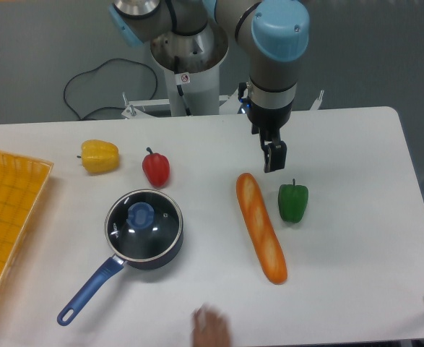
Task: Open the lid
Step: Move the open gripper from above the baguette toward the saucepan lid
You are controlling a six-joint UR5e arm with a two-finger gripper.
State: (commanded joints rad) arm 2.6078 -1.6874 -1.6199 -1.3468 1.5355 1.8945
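The lid (pixel 144 223) is a round clear glass disc with a metal rim and a blue centre knob (pixel 140 215). It sits flat on the dark blue saucepan (pixel 170 246), whose long handle (pixel 90 290) points to the front left. My gripper (pixel 273 160) hangs far to the right of the lid, above the table between the bread and the green pepper. Its fingers point down and look close together with nothing between them.
A long bread loaf (pixel 261 227) and a green pepper (pixel 293 202) lie right of the pan. A red pepper (pixel 156 168) and a yellow pepper (pixel 100 155) lie behind it. A yellow basket (pixel 9 217) stands at the left edge. A blurred hand (pixel 212 329) shows at the front edge.
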